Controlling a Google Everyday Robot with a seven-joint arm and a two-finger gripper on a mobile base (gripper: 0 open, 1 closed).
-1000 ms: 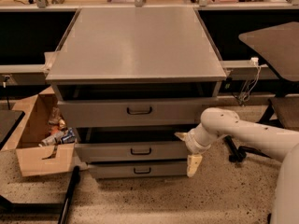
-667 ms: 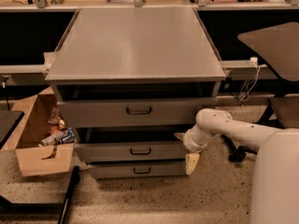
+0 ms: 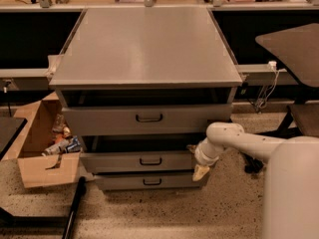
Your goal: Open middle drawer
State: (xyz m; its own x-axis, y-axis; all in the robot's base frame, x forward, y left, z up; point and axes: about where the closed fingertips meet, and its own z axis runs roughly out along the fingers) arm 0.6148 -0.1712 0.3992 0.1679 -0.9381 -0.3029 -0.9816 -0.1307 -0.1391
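The grey cabinet has three drawers. The middle drawer (image 3: 134,162) has a low flat front and a small dark bar handle (image 3: 149,161). It stands slightly out, with a dark gap above it. My gripper (image 3: 197,160) is at the right end of this drawer's front, well right of the handle. Its fingers are spread and hold nothing, with one yellowish fingertip (image 3: 201,172) pointing down towards the bottom drawer. My white arm (image 3: 249,146) reaches in from the right.
The taller top drawer (image 3: 147,119) is partly out above. The slim bottom drawer (image 3: 149,181) is below. An open cardboard box (image 3: 42,156) of clutter stands on the floor at the left. A dark pole (image 3: 74,208) lies at lower left. A table and chair base are at the right.
My gripper and arm have shifted a little to the left along the middle drawer's front. The drawers have not visibly moved.
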